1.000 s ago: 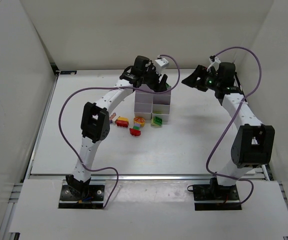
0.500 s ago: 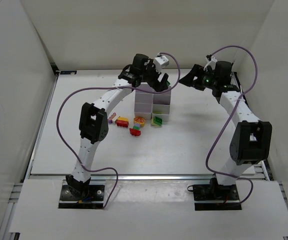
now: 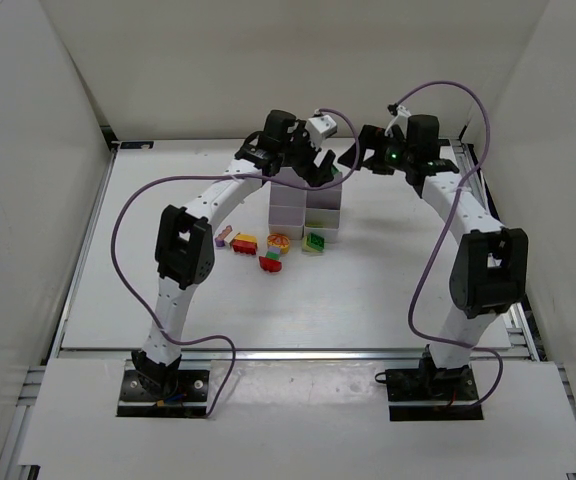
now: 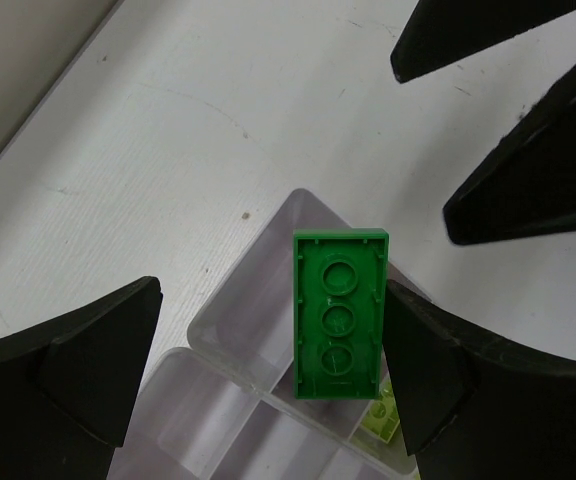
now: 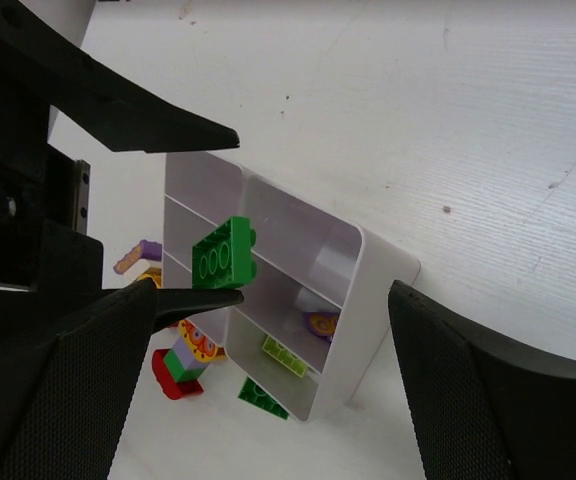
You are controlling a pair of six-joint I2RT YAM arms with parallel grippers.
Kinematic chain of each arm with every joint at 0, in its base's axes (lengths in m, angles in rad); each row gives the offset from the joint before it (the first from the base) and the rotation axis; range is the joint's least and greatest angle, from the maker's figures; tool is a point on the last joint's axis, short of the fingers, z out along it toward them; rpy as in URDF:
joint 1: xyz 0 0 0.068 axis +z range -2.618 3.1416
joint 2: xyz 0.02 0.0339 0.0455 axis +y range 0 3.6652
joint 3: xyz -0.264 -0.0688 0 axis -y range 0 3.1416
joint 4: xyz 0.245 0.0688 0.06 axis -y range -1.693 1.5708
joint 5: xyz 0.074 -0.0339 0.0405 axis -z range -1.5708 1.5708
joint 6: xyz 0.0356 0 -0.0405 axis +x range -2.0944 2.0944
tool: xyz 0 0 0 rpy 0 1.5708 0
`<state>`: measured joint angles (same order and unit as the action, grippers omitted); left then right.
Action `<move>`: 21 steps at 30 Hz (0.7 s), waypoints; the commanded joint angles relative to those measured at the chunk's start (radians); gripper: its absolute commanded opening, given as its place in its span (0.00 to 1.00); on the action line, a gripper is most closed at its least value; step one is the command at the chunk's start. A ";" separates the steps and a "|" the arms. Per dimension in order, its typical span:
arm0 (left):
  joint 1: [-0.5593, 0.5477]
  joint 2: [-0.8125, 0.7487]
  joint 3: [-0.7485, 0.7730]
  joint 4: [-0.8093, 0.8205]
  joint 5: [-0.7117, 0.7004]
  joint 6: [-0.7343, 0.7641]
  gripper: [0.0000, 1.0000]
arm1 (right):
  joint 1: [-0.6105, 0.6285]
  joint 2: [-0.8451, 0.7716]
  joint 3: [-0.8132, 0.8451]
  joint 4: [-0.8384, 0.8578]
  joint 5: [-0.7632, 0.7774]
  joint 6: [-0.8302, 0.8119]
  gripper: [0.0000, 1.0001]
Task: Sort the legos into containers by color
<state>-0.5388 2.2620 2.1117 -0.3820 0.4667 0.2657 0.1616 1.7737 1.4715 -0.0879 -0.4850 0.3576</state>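
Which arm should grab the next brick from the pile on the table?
Probably the left. The left gripper and right gripper both hang open by the containers, but the loose legos lie mostly to the left.

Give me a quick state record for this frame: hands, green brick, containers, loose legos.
left hand: open, over the containers
green brick: between left hand's fingers, above a corner cell; gap on one side
right hand: open, empty, close to the containers
in cells: purple piece, yellow-green piece
loose legos: several on the table, near side of containers
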 commanded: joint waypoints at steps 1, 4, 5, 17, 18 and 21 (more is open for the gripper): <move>-0.003 -0.114 -0.016 0.034 -0.007 0.020 0.99 | 0.019 0.010 0.052 -0.033 0.045 -0.043 0.99; -0.004 -0.113 -0.010 0.038 -0.005 0.024 0.99 | 0.027 0.018 0.055 -0.039 0.060 -0.058 0.99; -0.003 -0.113 -0.010 0.043 -0.003 0.024 1.00 | 0.029 0.021 0.055 -0.041 0.062 -0.065 0.99; -0.003 -0.096 0.010 0.043 0.007 0.056 1.00 | 0.032 0.050 0.082 -0.030 0.056 -0.066 0.99; -0.003 -0.093 0.016 0.043 0.007 0.058 0.99 | 0.033 0.056 0.084 -0.033 0.054 -0.068 0.99; -0.003 -0.081 0.034 0.040 0.009 0.067 1.00 | 0.038 0.066 0.095 -0.033 0.052 -0.071 0.99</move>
<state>-0.5388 2.2528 2.1052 -0.3580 0.4622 0.3126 0.1917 1.8282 1.5150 -0.1322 -0.4358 0.3050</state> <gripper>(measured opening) 0.991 0.989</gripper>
